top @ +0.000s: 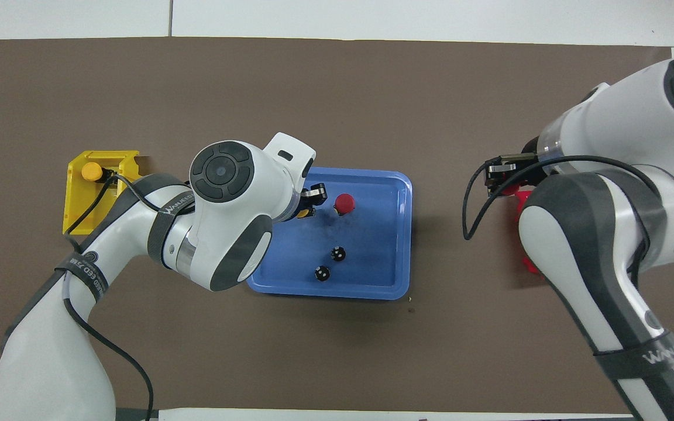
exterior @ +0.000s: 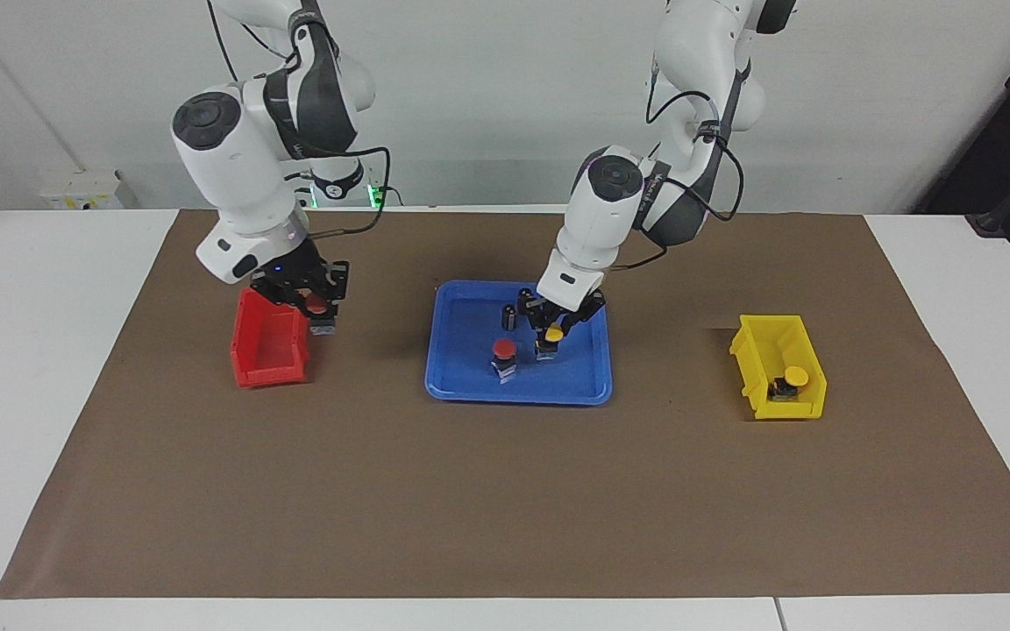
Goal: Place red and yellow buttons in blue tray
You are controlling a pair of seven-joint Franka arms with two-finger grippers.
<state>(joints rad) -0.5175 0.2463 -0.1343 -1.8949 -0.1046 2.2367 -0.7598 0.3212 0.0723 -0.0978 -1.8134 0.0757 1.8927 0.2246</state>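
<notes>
The blue tray (exterior: 470, 372) lies mid-table; it also shows in the overhead view (top: 384, 234). A red button (exterior: 504, 350) stands in it, seen from above too (top: 344, 203). My left gripper (exterior: 549, 340) is low in the tray, shut on a yellow button (exterior: 555, 332), and shows in the overhead view (top: 309, 202). My right gripper (exterior: 319, 308) is shut on a second red button (exterior: 316, 305), held just above the red bin's (exterior: 268, 355) rim on its tray side. The other yellow button (exterior: 796, 377) sits in the yellow bin (exterior: 755, 350).
Two small black capless cylinders (exterior: 509, 315) (top: 338, 253) stand in the tray, nearer the robots than the buttons. The red bin stands toward the right arm's end, the yellow bin (top: 74, 199) toward the left arm's end. Brown paper (exterior: 505, 491) covers the table.
</notes>
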